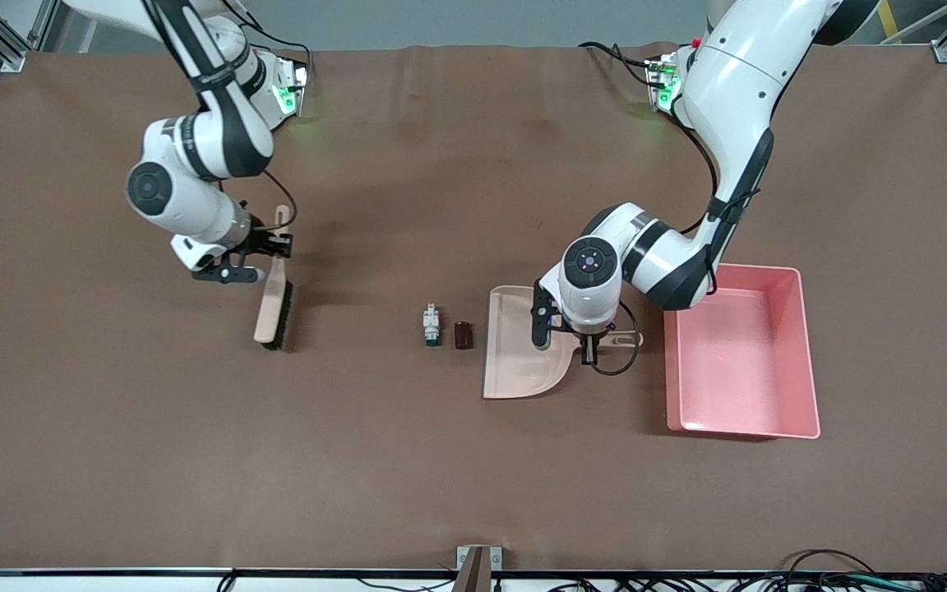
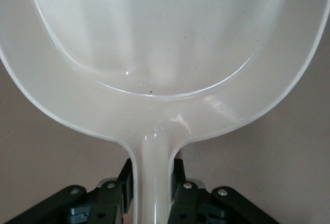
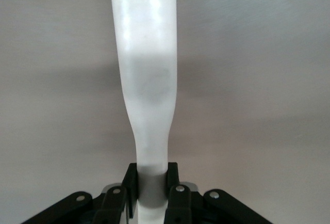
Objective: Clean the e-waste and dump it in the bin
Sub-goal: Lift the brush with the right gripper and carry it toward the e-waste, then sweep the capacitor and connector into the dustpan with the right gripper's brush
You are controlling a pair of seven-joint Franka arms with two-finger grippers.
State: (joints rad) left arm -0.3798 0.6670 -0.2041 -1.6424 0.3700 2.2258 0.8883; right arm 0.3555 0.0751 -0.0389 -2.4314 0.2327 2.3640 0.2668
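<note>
Two tiny e-waste pieces are lying side by side in the middle of the table point(image 1: 112, 460), well apart from the brush and just beside the dustpan's open edge. A white component point(image 1: 431, 324) is lying with its long axis running toward the front camera, green end nearest that camera, white body pointing toward the robots' bases. Next to it, on the dustpan side, a dark cylinder point(image 1: 463, 335) is lying with its short length pointing the same way; it is looking brown-black and stubby.

Left gripper point(image 1: 589, 345) is sitting low at the dustpan point(image 1: 519, 353), its fingers point(image 2: 181, 190) clamped on the dustpan's handle, as the left wrist view is showing. That beige pan is lying flat, mouth facing the e-waste, handle pointing toward the bin point(image 1: 802, 362). Pink and low-walled, the bin is resting just beside the dustpan, toward the left arm's end of the table.

Right gripper point(image 1: 272, 247) is gripping the brush point(image 1: 274, 308) by its handle, fingers point(image 3: 174, 195) pressed against it. Brush is pointing its bristled head toward the front camera, toward the right arm's end.
</note>
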